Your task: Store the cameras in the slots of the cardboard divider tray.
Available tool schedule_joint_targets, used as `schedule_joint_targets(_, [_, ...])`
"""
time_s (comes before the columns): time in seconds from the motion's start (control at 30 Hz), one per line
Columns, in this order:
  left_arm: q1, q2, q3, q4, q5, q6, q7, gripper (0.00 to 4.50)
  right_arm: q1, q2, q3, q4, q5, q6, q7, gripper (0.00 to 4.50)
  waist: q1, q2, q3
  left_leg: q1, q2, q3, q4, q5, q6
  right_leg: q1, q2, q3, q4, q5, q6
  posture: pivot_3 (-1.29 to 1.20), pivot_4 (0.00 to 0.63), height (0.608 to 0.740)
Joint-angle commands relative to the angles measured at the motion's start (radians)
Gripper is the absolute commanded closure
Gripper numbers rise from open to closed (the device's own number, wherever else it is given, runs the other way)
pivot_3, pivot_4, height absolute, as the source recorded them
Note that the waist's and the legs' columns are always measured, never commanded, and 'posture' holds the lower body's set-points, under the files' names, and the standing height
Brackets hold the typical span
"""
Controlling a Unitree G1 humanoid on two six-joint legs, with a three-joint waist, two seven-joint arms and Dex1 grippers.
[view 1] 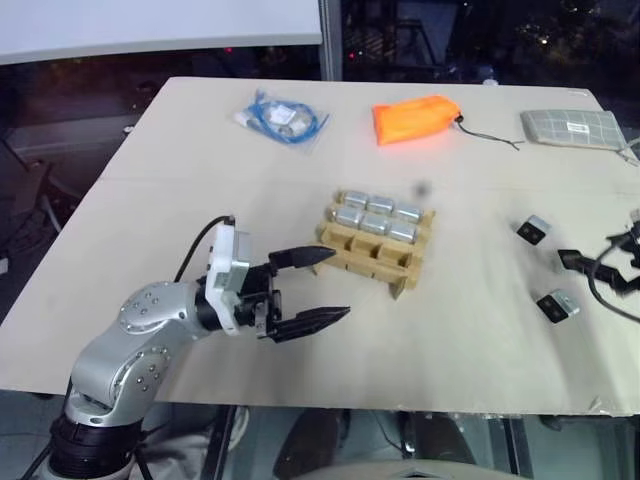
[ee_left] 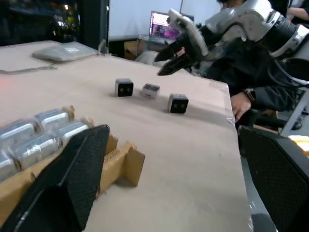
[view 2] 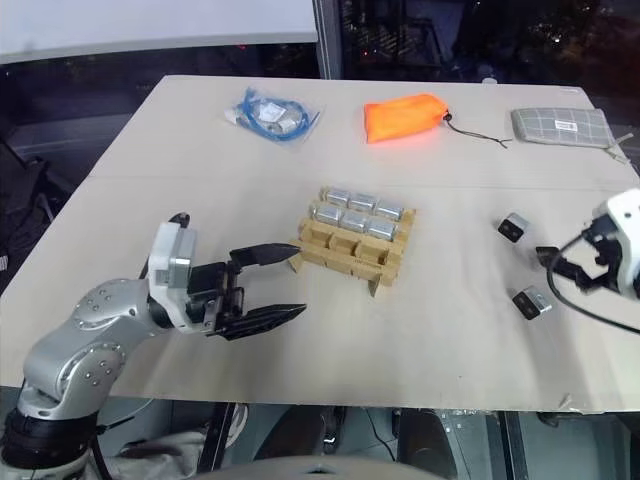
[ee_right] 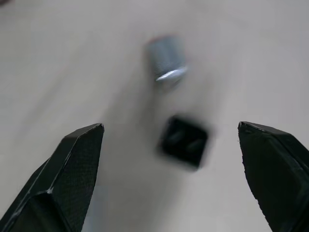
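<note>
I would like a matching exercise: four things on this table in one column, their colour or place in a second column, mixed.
Things:
1. fabric pouch
2. cable bundle
3. cardboard divider tray
4. gridded pouch

Descriptions:
A. blue, far left part of the table
B. grey, far right corner
C. orange, far middle
D. tan, table centre, holding cameras

Pairs: 1-C, 2-A, 3-D, 4-B

No text, brand, number or sign can be read anywhere in these pictures. The grey gridded pouch at the far edge of the counter carries a small white label, but its print is too small to make out. The lit screen beyond the counter shows only coloured blur.
</note>
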Motion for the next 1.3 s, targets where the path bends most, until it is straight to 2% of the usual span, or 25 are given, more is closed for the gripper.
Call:
schedule_joint_targets(0.03, [0.007, 0.013, 0.028, -0.040, -0.012, -0.017, -0.009, 0.04, 0.088, -0.037, -0.090, -0.110, 0.034, 0.039, 0.066, 0.09, 0.000, 0.000, 0.000, 0.000, 0.000, 0.000, 0.000, 0.000, 0.000, 0.000, 0.000, 0.000, 0.000, 0.000, 0.000, 0.00, 0.150, 0.740])
schedule_joint_targets(0.2, [0.003, 0.021, 0.022, -0.023, -0.010, -0.017, -0.038, 0.04, 0.197, -0.032, -0.064, -0.146, -0.002, 0.026, 0.059, 0.09, -0.001, 0.000, 0.000, 0.001, 0.000, 0.001, 0.001, 0.000, 0.000, 0.001, 0.000, 0.000, 0.000, 0.000, 0.000, 0.00, 0.150, 0.740])
schedule_joint_targets(0.7, [0.065, 0.051, 0.034, -0.038, 0.020, -0.041, -0.100, 0.04, 0.168, -0.022, 0.062, -0.098, -0.047, -0.021, 0.022, 0.09, -0.001, 0.000, 0.000, 0.000, 0.000, 0.001, 0.001, 0.000, 0.000, 0.001, 0.000, 0.000, 0.000, 0.000, 0.000, 0.00, 0.150, 0.740])
schedule_joint_targets(0.73, [0.076, 0.056, 0.035, -0.041, 0.022, -0.047, -0.110, 0.00, 0.162, -0.025, 0.071, -0.090, -0.050, -0.025, 0.022, 0.59, -0.001, 0.000, 0.000, 0.000, 0.000, 0.001, 0.001, 0.000, 0.000, 0.001, 0.000, 0.000, 0.000, 0.000, 0.000, 0.00, 0.150, 0.740])
schedule_joint_targets(0.77, [0.084, 0.060, 0.036, -0.042, 0.023, -0.052, -0.117, 0.00, 0.157, -0.028, 0.077, -0.084, -0.053, -0.028, 0.023, 0.82, -0.001, 0.000, 0.000, 0.000, 0.000, 0.001, 0.001, 0.000, 0.000, 0.001, 0.000, 0.000, 0.000, 0.000, 0.000, 0.00, 0.150, 0.740])
schedule_joint_targets(0.83, [0.098, 0.067, 0.036, -0.045, 0.028, -0.062, -0.131, 0.00, 0.150, -0.031, 0.083, -0.072, -0.056, -0.033, 0.024, 1.66, -0.001, 0.000, 0.000, 0.001, 0.000, 0.001, 0.001, 0.000, 0.000, 0.001, 0.000, 0.000, 0.000, 0.000, 0.000, 0.00, 0.150, 0.740])
schedule_joint_targets(0.87, [0.107, 0.073, 0.035, -0.045, 0.035, -0.074, -0.145, 0.00, 0.144, -0.032, 0.091, -0.062, -0.061, -0.038, 0.024, 2.24, -0.001, 0.000, 0.000, 0.001, 0.000, 0.001, 0.001, 0.000, 0.000, 0.001, 0.000, 0.000, 0.000, 0.000, 0.000, 0.00, 0.150, 0.740])
schedule_joint_targets(0.9, [0.114, 0.076, 0.036, -0.044, 0.039, -0.081, -0.153, 0.00, 0.140, -0.034, 0.098, -0.054, -0.065, -0.042, 0.024, 2.49, -0.001, 0.000, 0.000, 0.001, 0.000, 0.001, 0.001, 0.000, 0.000, 0.001, 0.000, 0.000, 0.000, 0.000, 0.000, 0.00, 0.150, 0.740])
schedule_joint_targets(0.93, [0.117, 0.079, 0.036, -0.042, 0.040, -0.086, -0.158, 0.00, 0.137, -0.036, 0.104, -0.049, -0.070, -0.046, 0.024, 3.15, -0.001, 0.000, 0.000, 0.001, 0.000, 0.001, 0.001, 0.000, 0.000, 0.001, 0.000, 0.000, 0.000, 0.000, 0.000, 0.00, 0.150, 0.740])
schedule_joint_targets(1.0, [0.117, 0.079, 0.039, -0.036, 0.039, -0.089, -0.158, 0.00, 0.134, -0.037, 0.109, -0.045, -0.076, -0.055, 0.026, 3.86, -0.001, 0.000, 0.000, 0.001, 0.000, 0.001, 0.001, 0.000, 0.000, 0.001, 0.000, 0.000, 0.000, 0.000, 0.000, 0.00, 0.150, 0.740])
schedule_joint_targets(1.1, [0.118, 0.071, 0.044, -0.025, 0.034, -0.089, -0.146, 0.00, 0.102, -0.021, 0.109, -0.067, -0.094, -0.144, 0.026, 3.86, -0.001, 0.000, 0.000, 0.001, 0.000, 0.001, 0.001, 0.000, 0.000, 0.001, 0.000, 0.000, 0.000, 0.000, 0.000, 0.00, 0.150, 0.740])
schedule_joint_targets(1.17, [0.126, 0.059, 0.053, -0.011, 0.025, -0.087, -0.133, 0.00, 0.026, 0.011, 0.115, -0.124, -0.048, -0.194, 0.037, 3.86, -0.007, 0.001, 0.000, 0.001, 0.000, 0.001, 0.001, 0.000, 0.000, 0.001, 0.000, 0.001, 0.000, 0.000, 0.000, 0.00, 0.150, 0.740])
schedule_joint_targets(1.23, [0.143, 0.041, 0.069, 0.018, 0.024, -0.089, -0.117, 0.00, -0.080, 0.038, 0.187, -0.186, -0.032, -0.238, 0.041, 3.86, -0.014, 0.002, 0.000, 0.001, 0.000, 0.002, 0.001, 0.000, 0.000, 0.001, 0.000, 0.001, 0.001, 0.000, 0.000, 0.00, 0.150, 0.740])
schedule_joint_targets(1.3, [0.171, 0.028, 0.077, 0.047, 0.049, -0.111, -0.118, 0.00, -0.222, 0.098, 0.319, -0.228, -0.059, -0.277, 0.011, 3.86, -0.026, 0.002, 0.000, 0.002, 0.001, 0.002, 0.001, 0.000, 0.000, 0.000, 0.001, 0.001, 0.001, 0.000, 0.000, 0.00, 0.150, 0.740])
